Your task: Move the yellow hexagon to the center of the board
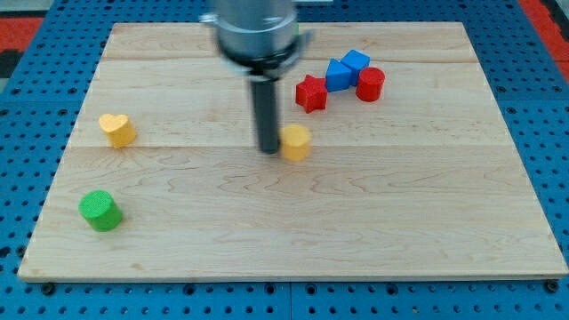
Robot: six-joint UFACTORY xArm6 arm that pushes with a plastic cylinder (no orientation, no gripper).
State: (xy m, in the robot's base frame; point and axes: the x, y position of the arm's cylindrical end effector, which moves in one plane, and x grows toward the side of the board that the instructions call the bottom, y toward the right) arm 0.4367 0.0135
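Observation:
The yellow hexagon [297, 141] sits near the middle of the wooden board [293, 231], slightly above centre. My tip [268, 149] is down on the board right at the hexagon's left side, touching or almost touching it. The dark rod rises from the tip to the grey arm body at the view's top.
A yellow heart [116, 129] lies at the left. A green cylinder [100, 211] lies at the lower left. At the upper right sit a red star-like block [311, 92], two blue blocks [339, 75] [356, 61] and a red cylinder [370, 84], clustered together.

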